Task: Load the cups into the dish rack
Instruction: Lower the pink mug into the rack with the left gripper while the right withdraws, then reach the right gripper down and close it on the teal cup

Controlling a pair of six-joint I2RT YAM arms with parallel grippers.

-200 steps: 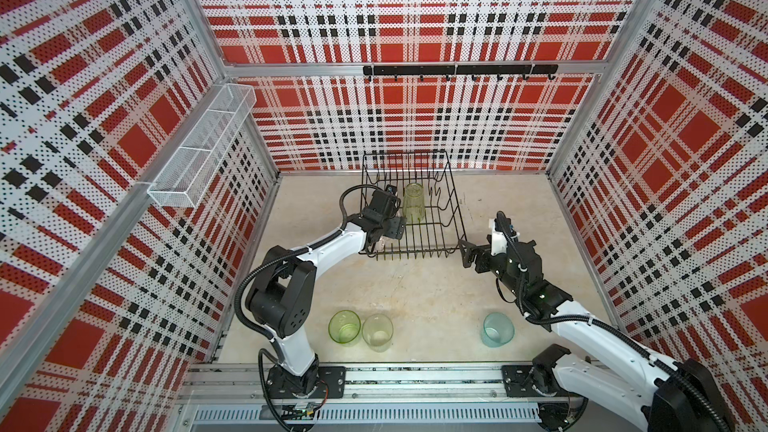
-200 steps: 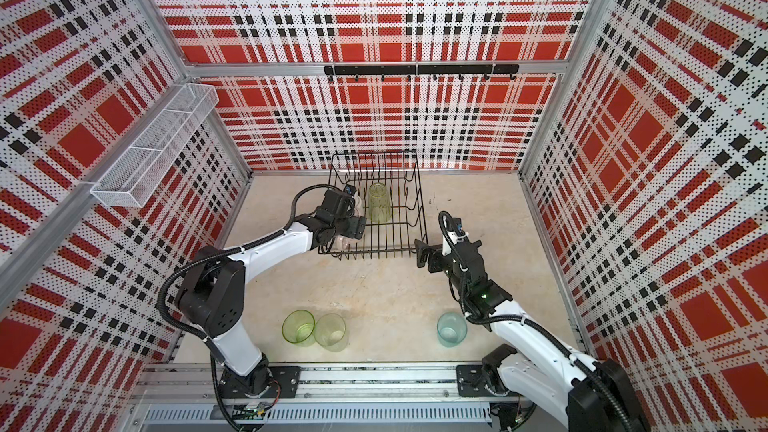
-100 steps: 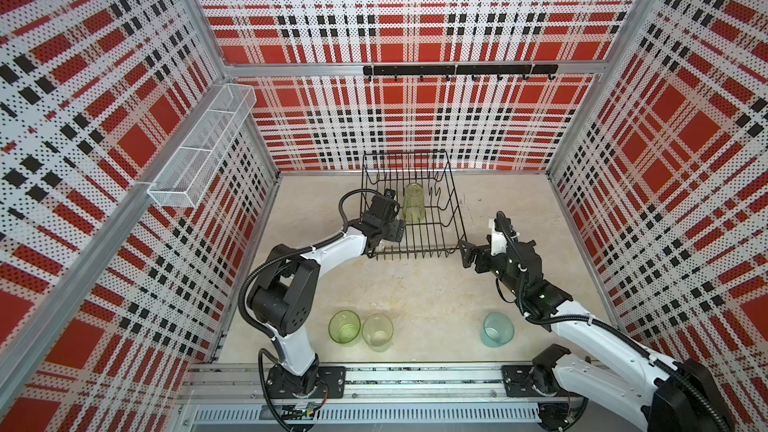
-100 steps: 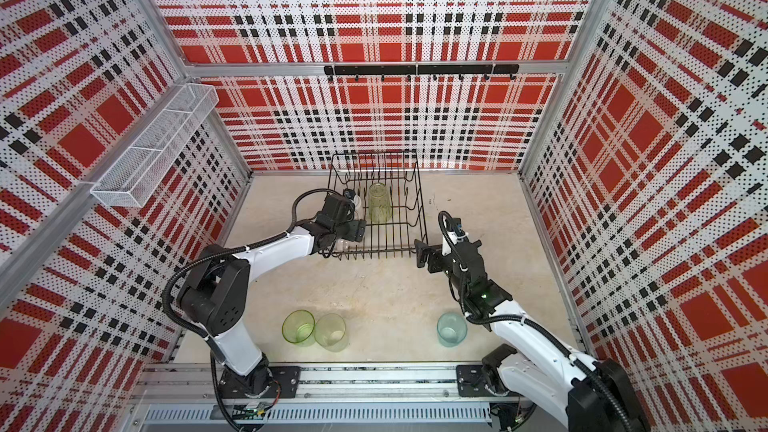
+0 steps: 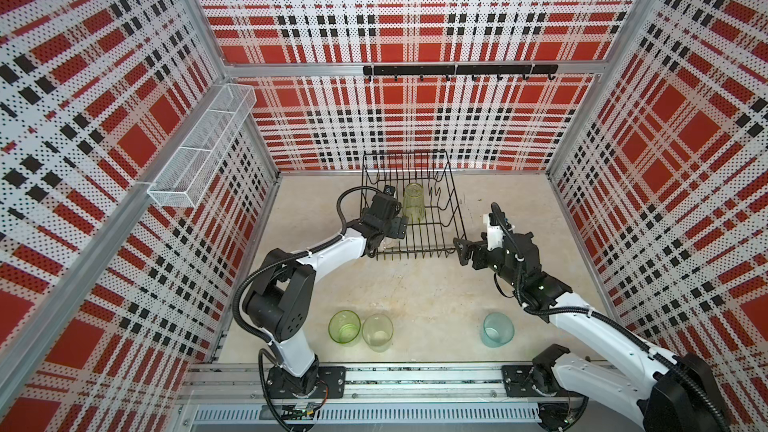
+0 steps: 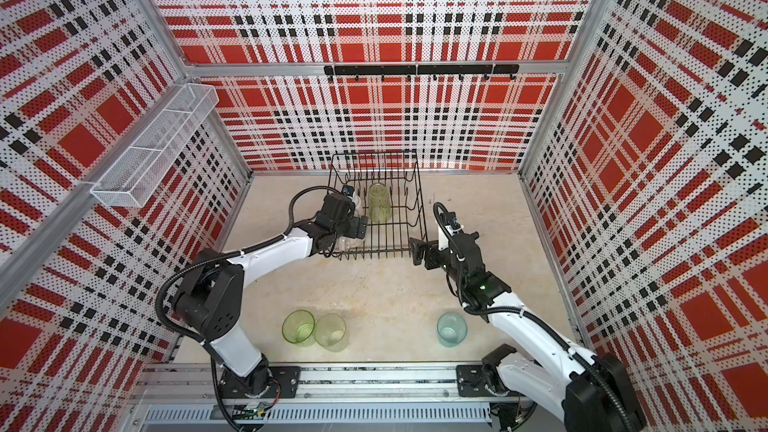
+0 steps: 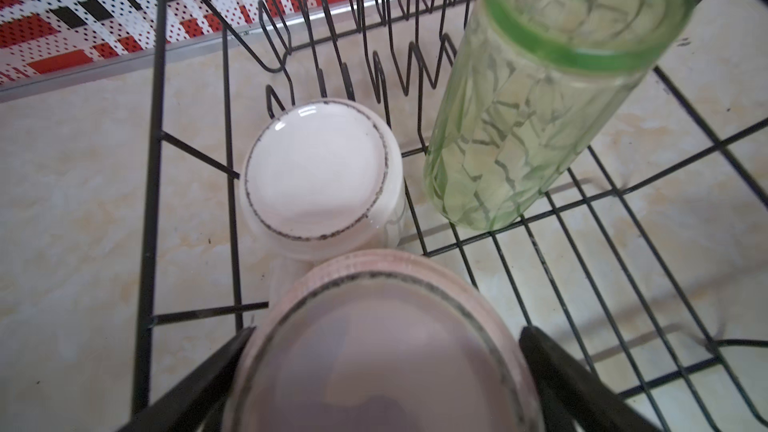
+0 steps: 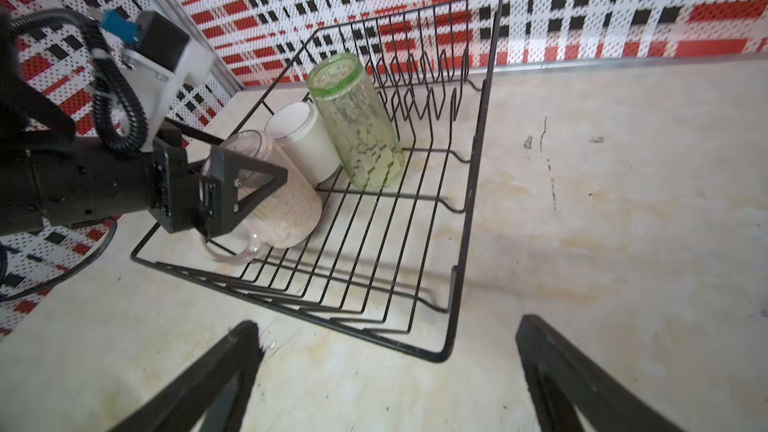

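now left jaws wider round mug [image 7: 374, 347]

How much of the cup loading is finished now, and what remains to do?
Done: one green tumbler, the white mug and the pink mug sit upside down in the dish rack. In hand: the left gripper flanks the pink mug; whether it presses is unclear. The right gripper is open, empty. Left: another green tumbler, the frosted tumbler and the teal tumbler on the table.
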